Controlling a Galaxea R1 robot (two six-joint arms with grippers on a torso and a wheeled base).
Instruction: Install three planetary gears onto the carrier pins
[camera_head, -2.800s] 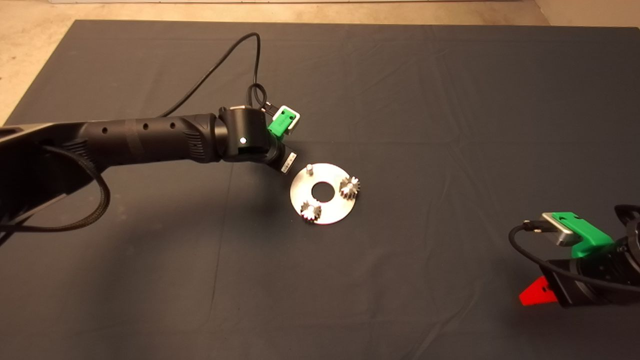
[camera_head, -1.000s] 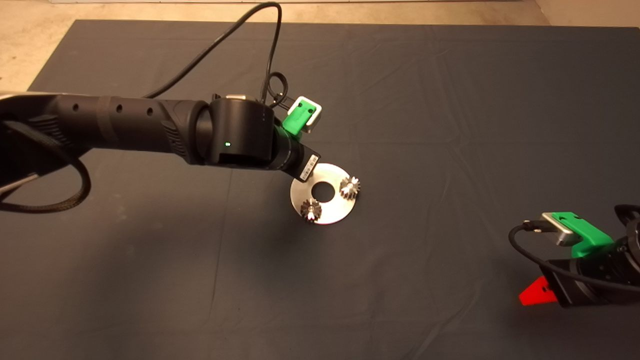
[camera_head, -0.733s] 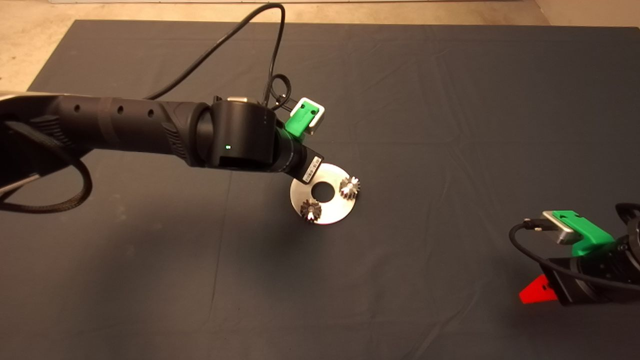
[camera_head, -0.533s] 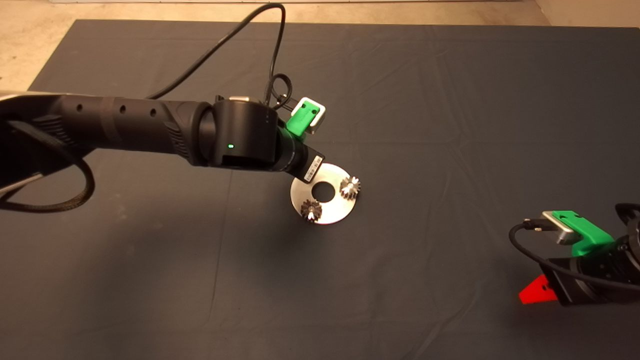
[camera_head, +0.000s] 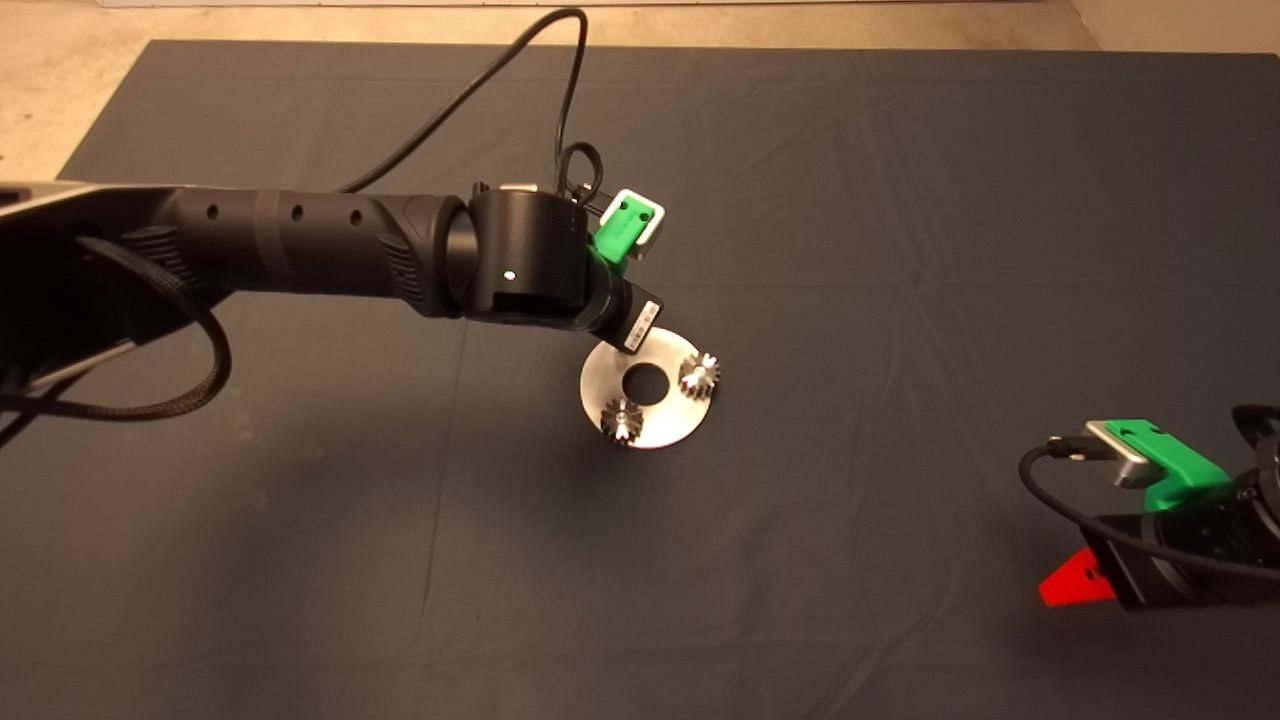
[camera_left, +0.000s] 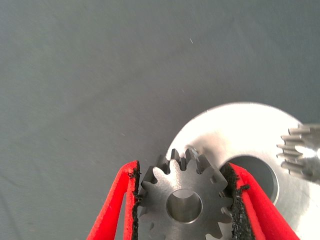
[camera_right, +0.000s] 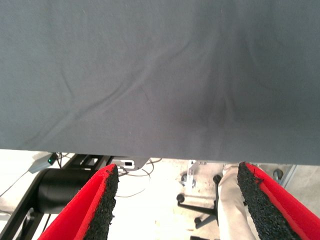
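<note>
My left claw (camera_left: 185, 200) grips the third gear (camera_left: 184, 197) between its pads above the edge of the disc (camera_head: 660, 408) in the middle of the tabletop (camera_head: 900, 200), where two gears (camera_head: 700, 373) already sit on their pins, while my right claw (camera_right: 177, 200) waits partly open at the lower right.

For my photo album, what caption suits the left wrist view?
Red fingers pinch a small grey toothed metal gear just above the flat round silver disc.
</note>
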